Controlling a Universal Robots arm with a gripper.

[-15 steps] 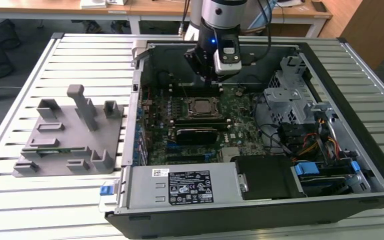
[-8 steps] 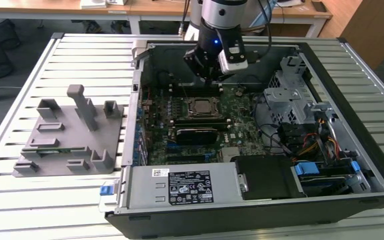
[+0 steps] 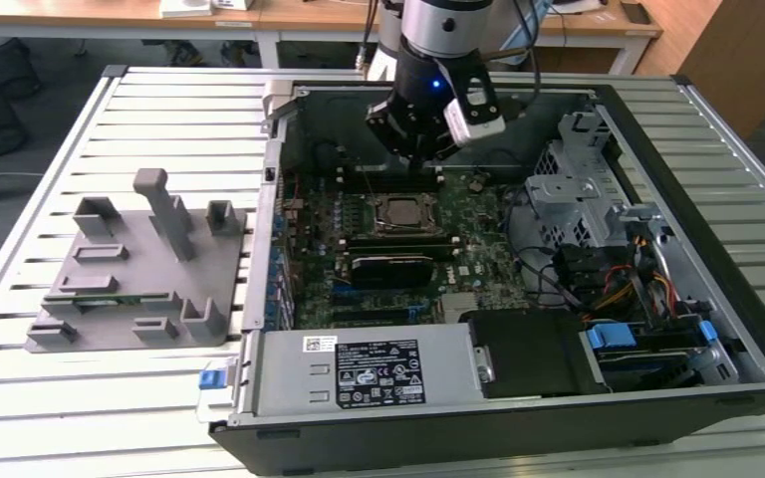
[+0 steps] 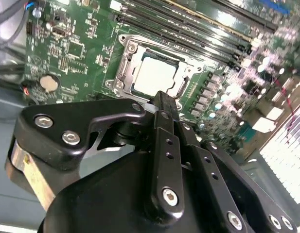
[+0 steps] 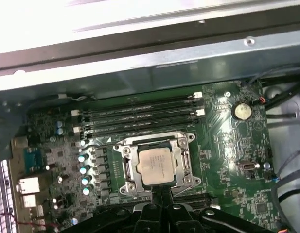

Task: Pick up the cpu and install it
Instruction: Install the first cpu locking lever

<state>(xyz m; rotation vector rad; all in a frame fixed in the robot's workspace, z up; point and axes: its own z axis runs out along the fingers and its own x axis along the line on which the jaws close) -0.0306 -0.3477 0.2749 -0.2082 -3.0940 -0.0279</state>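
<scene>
The cpu (image 5: 157, 165) lies flat inside the black and metal socket frame (image 5: 124, 170) on the green motherboard, its pale silver top facing up. It shows in the second wrist view as the cpu (image 4: 154, 74) and in the exterior view as the cpu (image 3: 397, 212). My gripper (image 3: 417, 161) hangs above the board, a little toward the case's far wall from the socket. In both wrist views the black fingers (image 4: 163, 104) are pressed together with nothing between them, and the gripper (image 5: 158, 191) tip is just short of the socket's edge, apart from the chip.
The open computer case (image 3: 728, 329) lies on a slatted white table. Memory slots (image 5: 140, 116) run beside the socket. A power supply (image 3: 370, 373) sits at the near end, and a drive cage (image 3: 576, 189) and cables (image 3: 622, 289) at the exterior view's right. A grey fixture block (image 3: 143, 269) stands outside, left.
</scene>
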